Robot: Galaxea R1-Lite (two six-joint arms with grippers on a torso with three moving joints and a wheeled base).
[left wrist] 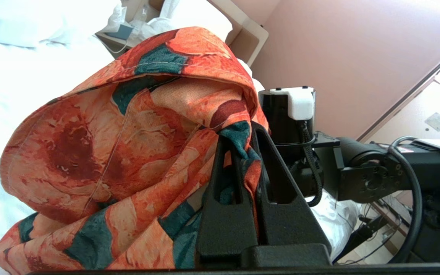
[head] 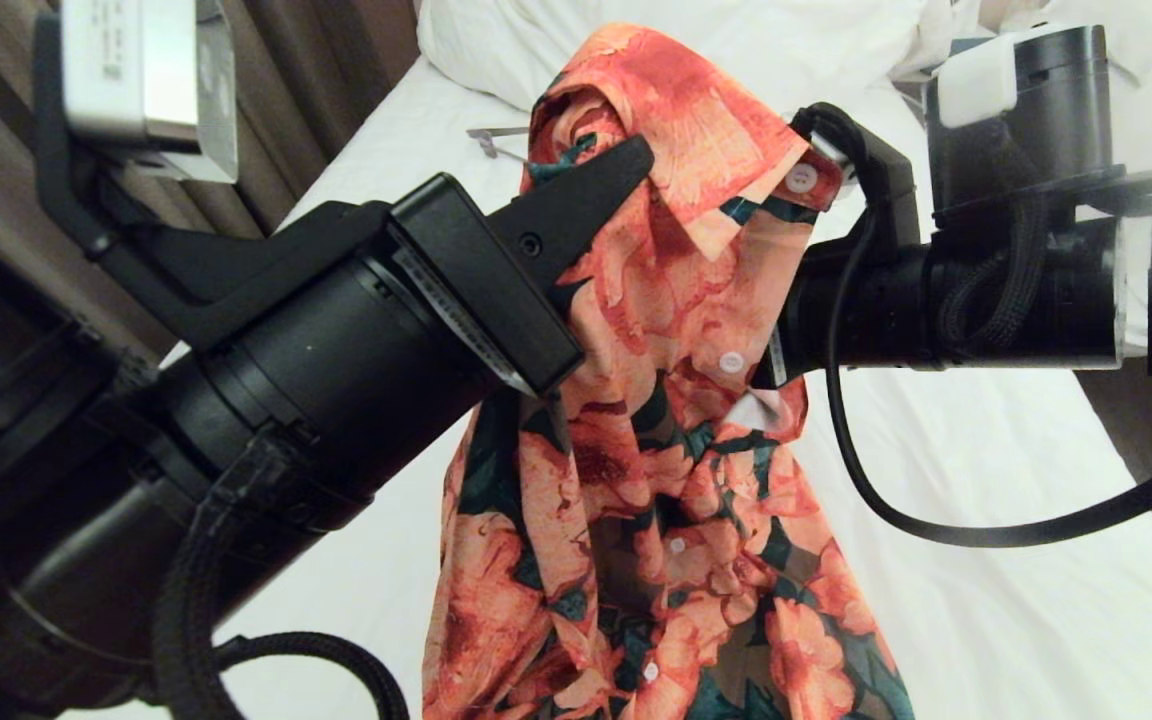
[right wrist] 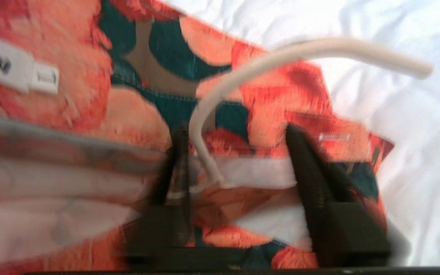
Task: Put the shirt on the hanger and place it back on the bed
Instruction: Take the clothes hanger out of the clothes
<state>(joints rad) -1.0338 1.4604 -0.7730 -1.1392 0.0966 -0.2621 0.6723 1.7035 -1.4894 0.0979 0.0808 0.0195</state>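
Both my hands are up at the shirt (head: 676, 300), which hangs bunched above the bed (head: 986, 600). My left hand (left wrist: 245, 152) is clamped on a fold near its collar. My right hand (right wrist: 235, 164) stands part-open against the shirt, the hanger (right wrist: 243, 68) hook between its fingers.

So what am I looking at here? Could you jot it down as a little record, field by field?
Setting: white bed with a pillow at the far end
Garment: floral shirt, lifted up, its lower part hanging toward the sheet
Left tool: shut on a fold of the shirt near the collar
Right tool: at the shirt's collar opening, fingers apart around the stem of the hanger's hook
Hanger: thin cream-white, hook poking out of the collar, the rest hidden by fabric
Stage: shirt and hanger both off the bed
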